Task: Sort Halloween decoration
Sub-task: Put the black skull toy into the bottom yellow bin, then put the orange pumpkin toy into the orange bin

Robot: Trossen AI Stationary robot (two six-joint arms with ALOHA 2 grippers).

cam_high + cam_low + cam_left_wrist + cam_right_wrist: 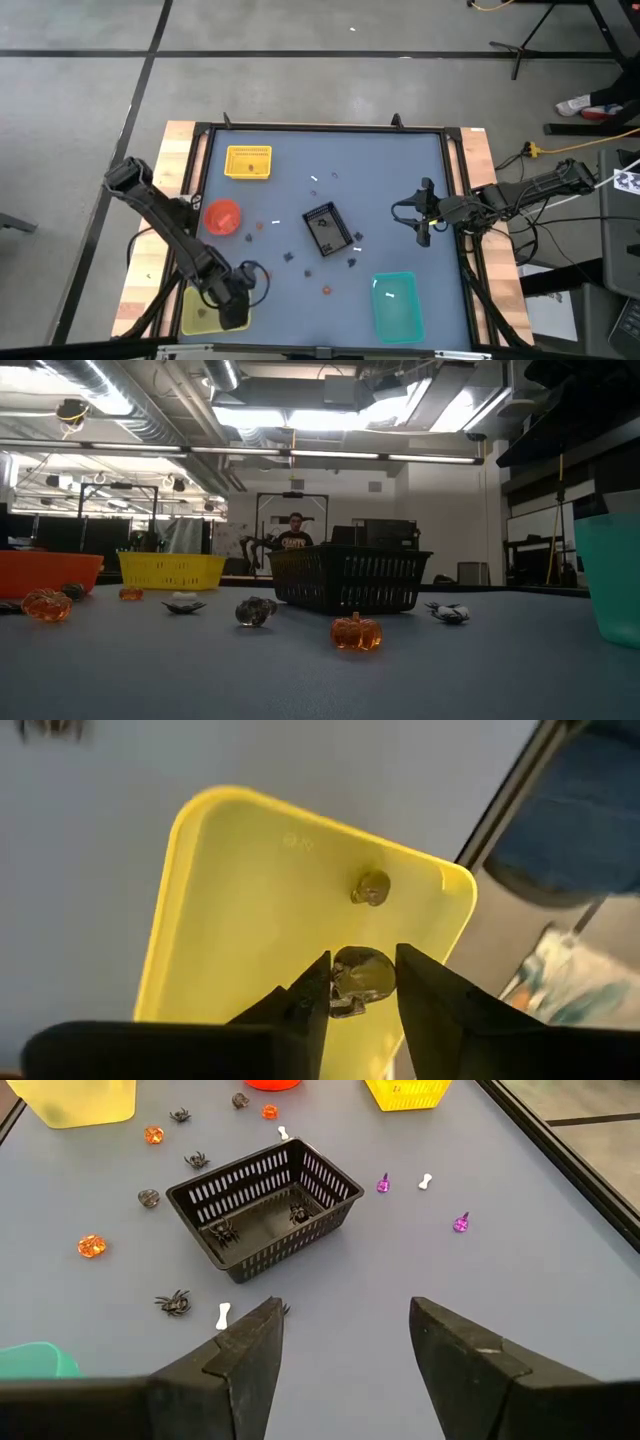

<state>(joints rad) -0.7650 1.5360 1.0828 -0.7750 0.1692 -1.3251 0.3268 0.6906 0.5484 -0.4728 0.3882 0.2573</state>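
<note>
**Stock count, Halloween sort**

Left gripper (362, 990): I logged it above the yellow-green tray (230, 920) at the near left corner of the worktop (400, 180), fingers (310, 995) closed on one dark skull trinket (360, 978). One further dark trinket (371, 887) lay in that tray.

Right gripper (345, 1345): it hung over the right side of the worktop, fingers wide apart and holding nothing.

Containers, five counted from overhead: yellow basket (249, 162), orange bowl (222, 216), black tray (265, 1202), teal bin (397, 305), and the yellow-green tray.

Contents of the black tray: two black spiders (224, 1232).

Loose pieces on the worktop, as counted from the right wrist view:
- three orange pumpkins (91, 1245)
- three white bones (223, 1315)
- two purple pieces (461, 1222)
- four black spiders outside the tray (173, 1301)
- two dark rounded pieces (149, 1198)

From the low view I noted one orange pumpkin (356, 632) nearest the camera, in front of the black tray. One person (294, 532) stood in the room behind the worktop.
</note>
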